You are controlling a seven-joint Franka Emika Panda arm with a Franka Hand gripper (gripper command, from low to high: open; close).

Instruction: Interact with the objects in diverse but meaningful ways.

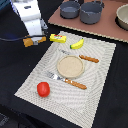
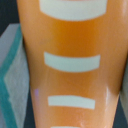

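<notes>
My gripper (image 1: 33,38) hangs at the exterior view's left, just off the placemat's far-left corner, shut on the orange-brown bread loaf (image 1: 27,42). The wrist view is filled by the bread loaf (image 2: 70,85), orange with white stripes; my fingers show at its left and right edges. The yellow block with red label (image 1: 58,37) lies on the mat just right of the loaf. The banana (image 1: 77,44) rests further right. Near the mat's front-left corner sits the red tomato (image 1: 43,89).
A beige plate (image 1: 70,66) sits mid-mat, with a fork (image 1: 65,80) in front of it and a knife (image 1: 82,57) behind it. The striped placemat (image 1: 97,95) lies on a black table. Two grey pots (image 1: 70,9) (image 1: 92,12) and a bowl (image 1: 123,17) stand behind on a brown board.
</notes>
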